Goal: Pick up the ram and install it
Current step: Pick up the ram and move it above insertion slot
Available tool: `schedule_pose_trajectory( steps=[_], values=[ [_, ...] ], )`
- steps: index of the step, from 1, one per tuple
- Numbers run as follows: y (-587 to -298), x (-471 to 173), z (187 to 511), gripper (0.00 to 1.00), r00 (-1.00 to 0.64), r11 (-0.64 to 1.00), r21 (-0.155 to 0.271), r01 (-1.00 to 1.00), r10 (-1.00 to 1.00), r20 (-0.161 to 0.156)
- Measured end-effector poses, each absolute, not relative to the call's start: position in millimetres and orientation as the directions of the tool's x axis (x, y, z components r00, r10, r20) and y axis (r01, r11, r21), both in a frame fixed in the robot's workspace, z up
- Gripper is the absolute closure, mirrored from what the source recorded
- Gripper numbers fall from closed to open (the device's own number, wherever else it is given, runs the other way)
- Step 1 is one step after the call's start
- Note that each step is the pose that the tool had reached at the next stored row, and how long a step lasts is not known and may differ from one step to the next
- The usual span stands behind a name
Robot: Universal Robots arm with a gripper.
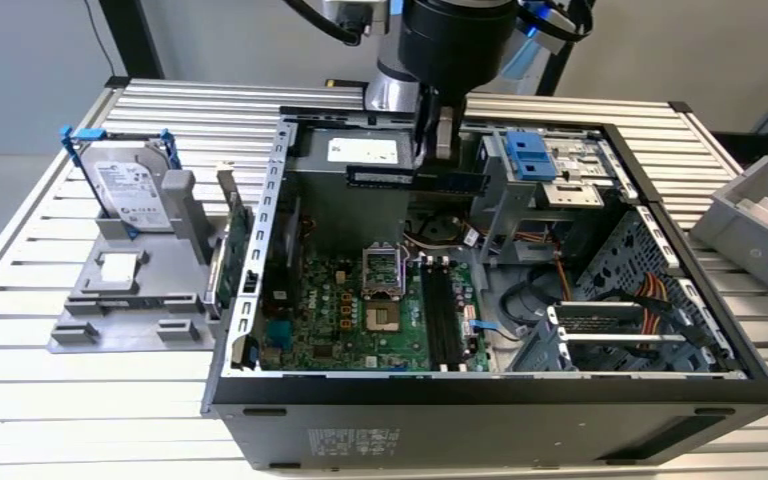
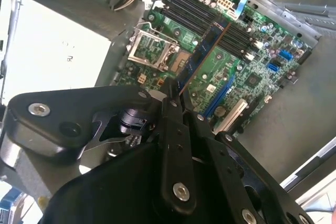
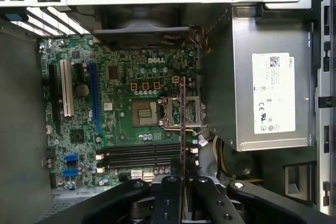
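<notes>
The ram [image 1: 404,179] is a thin, stiff and light board. I judge it fragile at its chips and contact edge, so the proper hold is on the flat faces near the middle. The gripper [image 1: 435,160] is closed narrowly on it there, with the fingers pointing straight down. The ram hangs just under the fingertips, well above the memory slots [image 3: 139,156] of the motherboard [image 3: 126,80] below the hand, and lies crosswise to them.

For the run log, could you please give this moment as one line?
gripper: shut on ram | ram: held above motherboard | slots: empty
</notes>
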State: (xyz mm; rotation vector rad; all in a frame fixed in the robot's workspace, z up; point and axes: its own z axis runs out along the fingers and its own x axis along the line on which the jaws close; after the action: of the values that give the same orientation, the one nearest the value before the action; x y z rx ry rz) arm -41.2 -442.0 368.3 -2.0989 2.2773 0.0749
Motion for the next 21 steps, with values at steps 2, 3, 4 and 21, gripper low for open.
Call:
schedule_pose_trajectory(
  steps=[2,3,4,21],
  values=[
    [-440,-39,368,1.0,-0.081,0.081,0.006,-0.997,-0.995,-0.065],
    [-439,-38,368,1.0,-0.081,0.081,0.006,-0.997,-0.995,-0.065],
    [-439,-37,368,1.0,-0.081,0.081,0.006,-0.997,-0.995,-0.065],
    [-431,8,368,1.0,-0.081,0.081,0.006,-0.997,-0.995,-0.065]
  ],
)
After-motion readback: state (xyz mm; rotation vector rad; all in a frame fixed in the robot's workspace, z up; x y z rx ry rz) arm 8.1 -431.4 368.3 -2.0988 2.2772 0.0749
